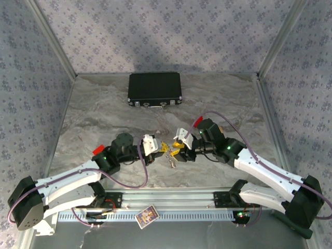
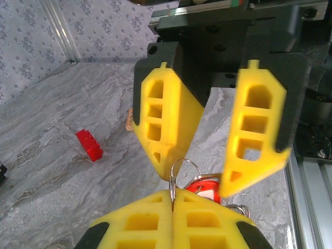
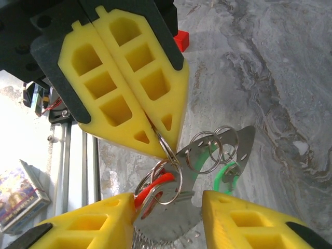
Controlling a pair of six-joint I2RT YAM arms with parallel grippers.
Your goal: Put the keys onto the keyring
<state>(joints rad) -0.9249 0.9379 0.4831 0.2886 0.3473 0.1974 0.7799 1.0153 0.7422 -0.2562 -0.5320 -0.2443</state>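
Observation:
Over the marble table, my left gripper (image 1: 162, 149) (image 2: 174, 199) is shut on the keyring (image 2: 173, 187), a thin silvery loop pinched edge-on between its yellow fingertips. From that loop (image 3: 165, 145) hangs a bunch: a fan-shaped silvery plate (image 3: 179, 218) with small split rings, a red-headed key (image 3: 155, 185) (image 2: 203, 188) and a green-headed key (image 3: 228, 174). My right gripper (image 1: 179, 148) (image 3: 168, 199) faces the left one with its jaws apart on either side of the plate. Its left finger (image 3: 98, 220) touches the red key; the right finger stands clear.
A black rectangular case (image 1: 154, 89) lies at the back of the table. A red block (image 2: 89, 145) and a small brown bit (image 2: 128, 119) lie on the table beyond the grippers. A picture card (image 1: 146, 215) rests by the front rail (image 1: 171, 197).

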